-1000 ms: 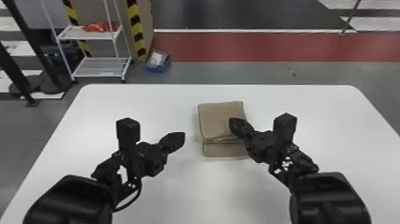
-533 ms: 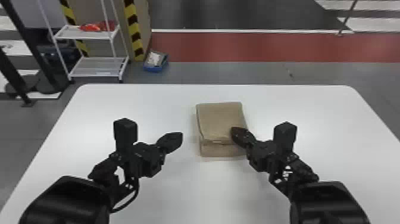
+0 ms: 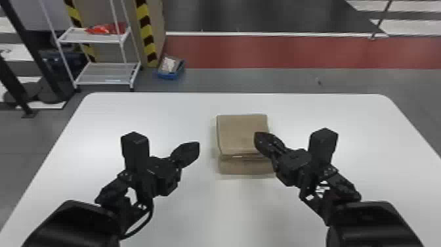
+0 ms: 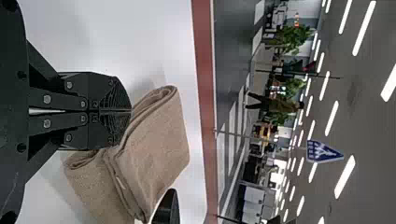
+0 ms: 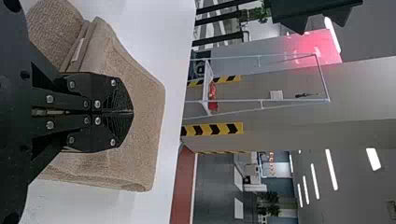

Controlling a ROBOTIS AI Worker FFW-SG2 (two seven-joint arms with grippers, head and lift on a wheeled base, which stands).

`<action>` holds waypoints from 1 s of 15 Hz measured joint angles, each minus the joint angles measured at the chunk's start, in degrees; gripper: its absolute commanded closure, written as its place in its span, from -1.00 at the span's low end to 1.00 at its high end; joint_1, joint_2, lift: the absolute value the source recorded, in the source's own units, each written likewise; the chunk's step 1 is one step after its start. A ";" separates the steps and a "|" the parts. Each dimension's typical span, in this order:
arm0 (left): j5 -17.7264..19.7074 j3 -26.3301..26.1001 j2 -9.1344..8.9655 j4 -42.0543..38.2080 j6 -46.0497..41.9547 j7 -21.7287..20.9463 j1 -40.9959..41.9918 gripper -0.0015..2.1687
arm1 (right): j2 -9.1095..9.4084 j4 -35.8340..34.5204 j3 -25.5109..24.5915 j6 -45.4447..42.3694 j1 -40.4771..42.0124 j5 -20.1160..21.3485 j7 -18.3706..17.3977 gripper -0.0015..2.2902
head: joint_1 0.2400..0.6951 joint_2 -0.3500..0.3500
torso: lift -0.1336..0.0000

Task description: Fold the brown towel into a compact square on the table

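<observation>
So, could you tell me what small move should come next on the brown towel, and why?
I would probably have the right gripper press lightly on the near edge of the brown towel's upper fold: it is shut and over the towel's right side, and that edge looks layered and slightly raised above the strip in front.

Folded brown towel (image 3: 241, 136) on the white table (image 3: 344, 121)

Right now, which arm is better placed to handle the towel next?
Right, probably: the right gripper is over the towel near its right edge; the left gripper is off its left side.
</observation>
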 measured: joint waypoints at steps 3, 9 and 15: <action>-0.58 1.35 0.05 -2.70 -7.19 2.47 3.45 -0.88 | 0.00 -9.09 0.08 4.92 3.31 -0.88 0.01 -0.98 | 1.00 0.05 | -0.85; -4.98 5.05 -1.84 -5.81 -19.84 10.67 11.07 -0.88 | 0.00 -20.92 -0.37 4.83 11.36 -1.01 -3.00 -0.94 | 1.00 0.18 | -0.85; -4.20 10.20 -3.15 -7.14 -35.04 14.73 20.74 -0.88 | 0.00 -21.20 -2.95 -7.35 19.01 -3.74 -7.10 -0.92 | 1.00 0.28 | -0.85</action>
